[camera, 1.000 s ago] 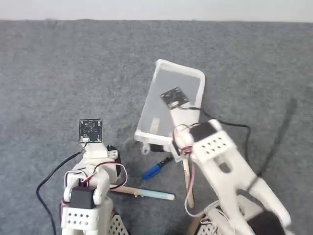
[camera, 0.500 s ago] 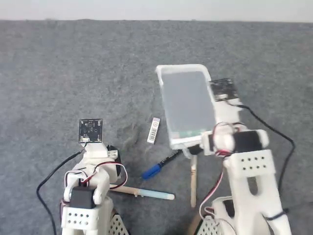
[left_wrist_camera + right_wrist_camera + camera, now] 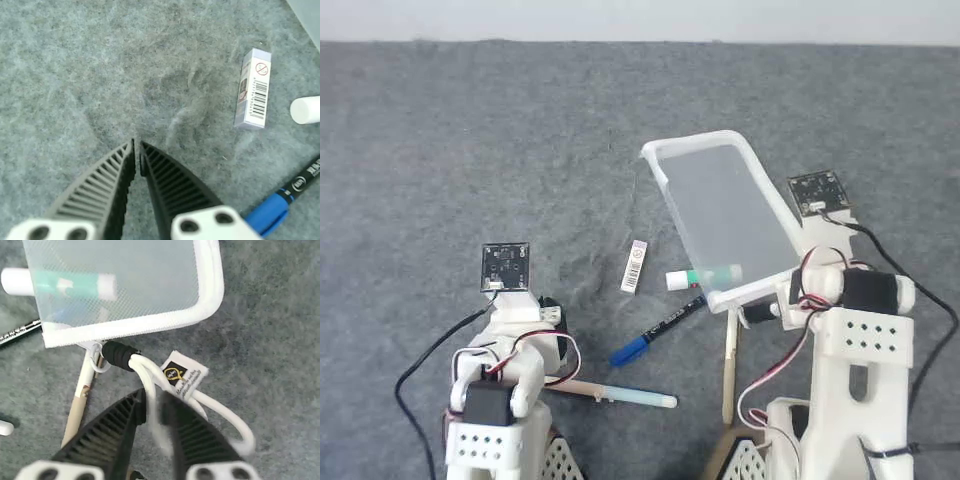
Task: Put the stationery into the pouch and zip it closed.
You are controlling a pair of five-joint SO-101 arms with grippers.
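The right pincer (image 3: 152, 412) clamps the pouch (image 3: 150, 290) by its white cord, probably to position it near the loose pen (image 3: 655, 333). A glue stick (image 3: 60, 282) shows through its mesh. The left pincer (image 3: 136, 147) hangs closed and empty over the bench (image 3: 75, 60).

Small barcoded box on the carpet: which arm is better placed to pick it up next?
Left. Its jaws are empty and near the box; the right jaws are clamped on the pouch strap.

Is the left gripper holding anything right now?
No, the left gripper is shut on nothing over bare carpet, apart from the small box.
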